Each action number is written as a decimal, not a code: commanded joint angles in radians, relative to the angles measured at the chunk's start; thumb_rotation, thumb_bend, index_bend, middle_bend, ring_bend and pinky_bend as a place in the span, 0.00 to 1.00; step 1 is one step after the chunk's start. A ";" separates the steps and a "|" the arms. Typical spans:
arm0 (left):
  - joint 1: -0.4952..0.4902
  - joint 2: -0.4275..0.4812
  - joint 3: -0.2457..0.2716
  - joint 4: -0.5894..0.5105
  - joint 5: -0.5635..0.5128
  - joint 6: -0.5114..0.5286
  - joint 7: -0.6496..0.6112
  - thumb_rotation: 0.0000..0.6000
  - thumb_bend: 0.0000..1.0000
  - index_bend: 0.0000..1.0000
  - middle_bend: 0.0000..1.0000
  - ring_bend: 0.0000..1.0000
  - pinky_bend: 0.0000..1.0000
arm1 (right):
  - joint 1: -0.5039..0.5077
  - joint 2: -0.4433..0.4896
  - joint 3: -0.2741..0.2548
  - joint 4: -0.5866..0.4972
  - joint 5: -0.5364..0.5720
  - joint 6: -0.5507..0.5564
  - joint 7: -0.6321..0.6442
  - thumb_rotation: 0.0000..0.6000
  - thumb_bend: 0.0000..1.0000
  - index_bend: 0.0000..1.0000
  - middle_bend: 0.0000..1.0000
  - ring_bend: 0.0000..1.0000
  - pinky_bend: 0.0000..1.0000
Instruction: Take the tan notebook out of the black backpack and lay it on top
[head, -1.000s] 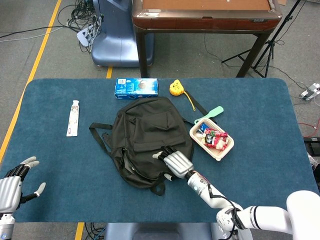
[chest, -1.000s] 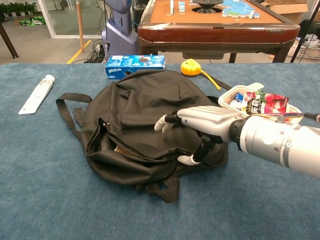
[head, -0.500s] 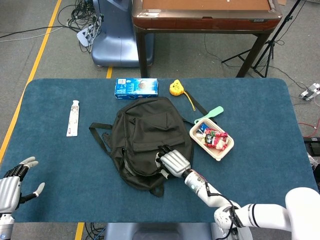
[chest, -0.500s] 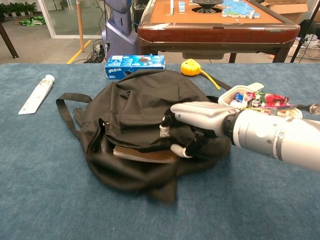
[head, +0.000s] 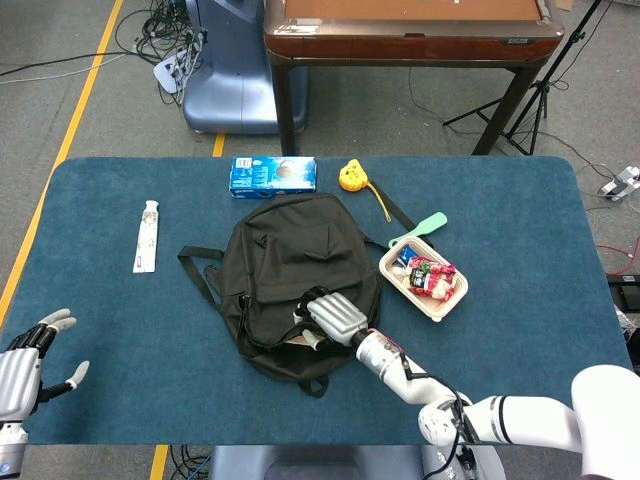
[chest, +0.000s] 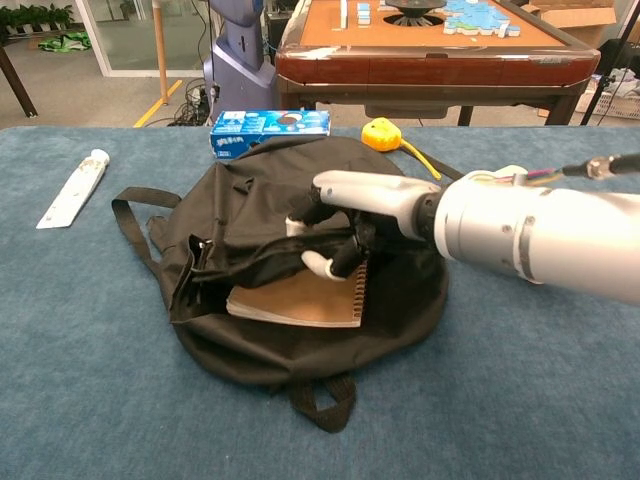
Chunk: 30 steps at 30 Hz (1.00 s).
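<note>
Now the right hand (chest: 335, 235) grips the backpack (chest: 300, 190) flap at frame centre, baring the notebook (chest: 300, 298) inside; extraction remains, while the left hand (head: 25, 370) hangs open lower left.

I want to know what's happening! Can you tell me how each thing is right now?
black backpack: flap lifted, open
tan notebook: exposed, inside the backpack
right hand: grips the flap
left hand: fingers apart, holding nothing
snack container: uncovered, holding packets
blue box: lying flat
</note>
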 joint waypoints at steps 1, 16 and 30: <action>-0.013 0.003 -0.008 0.009 0.014 -0.002 -0.013 1.00 0.22 0.26 0.20 0.25 0.25 | 0.020 -0.013 0.057 0.030 0.065 -0.025 0.081 1.00 0.67 0.66 0.46 0.23 0.20; -0.212 0.028 -0.061 0.026 0.201 -0.078 -0.216 1.00 0.22 0.29 0.25 0.26 0.25 | 0.080 -0.156 0.267 0.250 0.318 0.039 0.328 1.00 0.70 0.68 0.52 0.30 0.27; -0.507 -0.130 -0.041 0.245 0.447 -0.153 -0.414 1.00 0.22 0.38 0.35 0.33 0.26 | 0.165 -0.275 0.361 0.468 0.407 0.127 0.335 1.00 0.71 0.68 0.52 0.30 0.27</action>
